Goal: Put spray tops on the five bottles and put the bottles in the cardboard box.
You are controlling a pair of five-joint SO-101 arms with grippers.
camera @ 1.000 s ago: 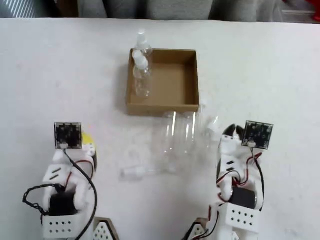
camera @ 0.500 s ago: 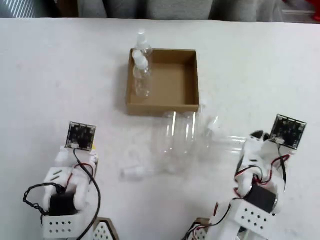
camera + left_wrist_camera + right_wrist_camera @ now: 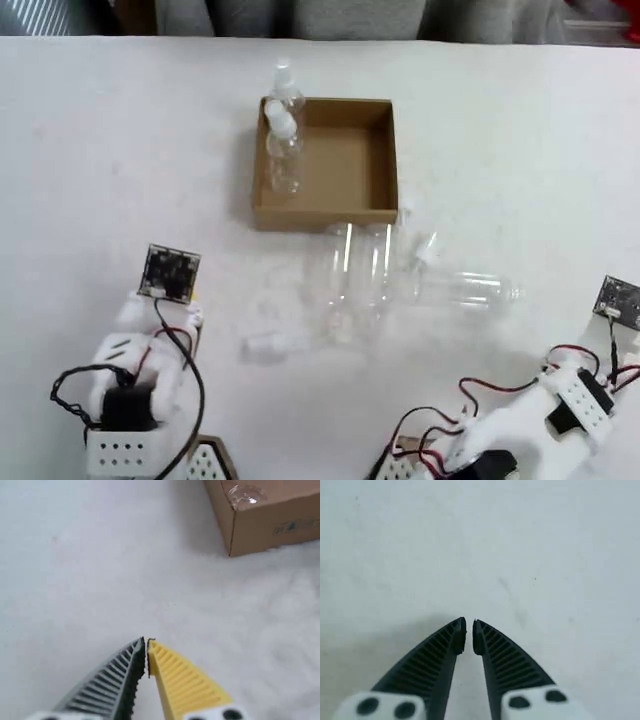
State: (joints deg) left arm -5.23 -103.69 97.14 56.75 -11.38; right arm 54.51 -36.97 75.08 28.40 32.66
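1. High view: a brown cardboard box [image 3: 325, 216] stood mid-counter. One clear plastic bottle with a white spray top [image 3: 284, 152] lay inside it along a side wall. A second capped clear bottle [image 3: 285, 86] was in the box's far corner.
2. Three more clear bottles, apparently uncapped, lay on the white counter [image 3: 120, 150] just in front of the box. Two were side by side [image 3: 340, 282] [image 3: 378, 276] and a third lay crosswise [image 3: 468, 290] beside them. A loose white spray top [image 3: 262, 346] lay near them, toward the left arm.
3. The left hand [image 3: 146, 652] was pinched closed on nothing above bare counter. The right hand [image 3: 468, 635] was narrowed to a sliver, also empty, well apart from the bottles.
4. The step in hand seemed to be capping a third bottle, with neither part yet grasped.
5. The next move would likely call for one hand to widen and steady a lying bottle. The other would then fetch the loose top and seat it on the neck. The round bottles could roll.
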